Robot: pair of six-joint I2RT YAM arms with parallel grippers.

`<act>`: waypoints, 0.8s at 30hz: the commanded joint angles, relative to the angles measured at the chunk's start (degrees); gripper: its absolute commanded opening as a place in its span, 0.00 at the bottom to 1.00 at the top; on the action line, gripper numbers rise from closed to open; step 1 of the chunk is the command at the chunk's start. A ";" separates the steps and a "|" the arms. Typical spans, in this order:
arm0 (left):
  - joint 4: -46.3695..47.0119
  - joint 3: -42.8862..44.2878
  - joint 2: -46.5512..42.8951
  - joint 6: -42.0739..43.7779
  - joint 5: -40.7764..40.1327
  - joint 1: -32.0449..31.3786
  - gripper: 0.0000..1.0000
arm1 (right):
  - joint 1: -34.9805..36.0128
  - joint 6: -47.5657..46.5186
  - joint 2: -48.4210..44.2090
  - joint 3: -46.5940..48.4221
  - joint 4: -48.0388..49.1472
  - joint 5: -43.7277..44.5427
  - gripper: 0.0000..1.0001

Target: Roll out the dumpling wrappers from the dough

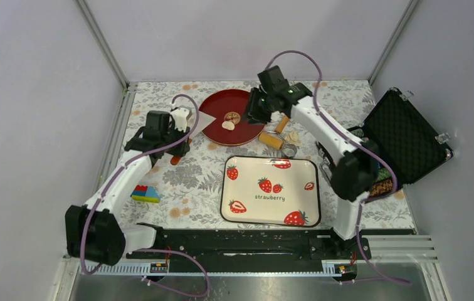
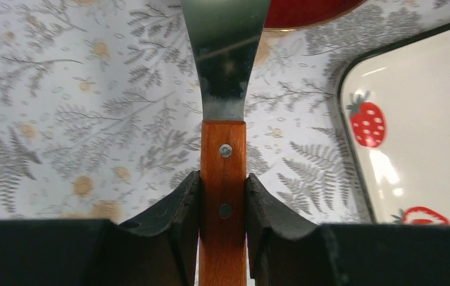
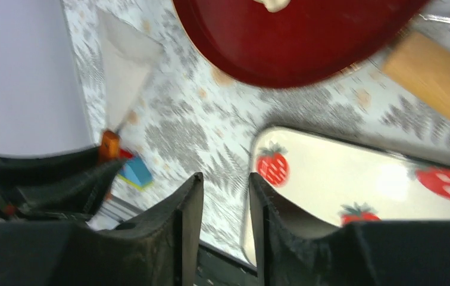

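We find a gold emblem (image 1: 232,116), a small flat round, near the middle of the red plate (image 1: 247,100). A pale dough lump (image 1: 227,125) sits just beside it at 7 o'clock.

The coming move, as we judge it, turns on the rolling pin (image 1: 273,140). It lies on the table just off the plate's rim at 4 o'clock. Its long axis seems to run from about 1 to 7 o'clock, so the dough is at 10 o'clock from the pin. The right gripper (image 1: 263,113) is the nearer tool. It hangs over the plate's 3 o'clock rim, with the pin just below it toward 5 o'clock.

From its own camera, the right gripper (image 3: 225,179) has its fingers parted by a narrow gap with nothing between them. That arm reaches from its base at 5 o'clock, bends at the elbow, and slants toward 11 o'clock.

The left gripper (image 2: 222,185) is clamped on the wooden handle of a scraper (image 2: 225,71). The blade points toward 2 o'clock and meets the plate's 9 o'clock rim, though we cannot tell whether it touches. The left arm is stretched forward and low.

To roll, we think the right gripper must turn its fingers square across the pin's axis.
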 commanded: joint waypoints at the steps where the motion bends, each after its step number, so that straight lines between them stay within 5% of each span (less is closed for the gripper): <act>1: 11.64 -7.45 -7.10 -9.19 7.05 0.88 0.00 | -2.00 -4.57 -13.82 -16.58 4.04 2.91 0.47; 10: 20.21 -21.69 -20.60 -19.63 6.24 1.33 0.00 | -7.03 -8.76 -37.06 -44.26 7.08 4.96 0.76; 19: 21.03 -27.31 -21.90 -21.48 2.42 1.51 0.02 | -8.36 -7.62 -48.79 -58.47 6.02 8.26 0.83; 24: 21.51 -26.51 -19.43 -21.56 0.78 1.68 0.15 | -8.46 -9.23 -49.90 -59.51 4.78 9.81 0.85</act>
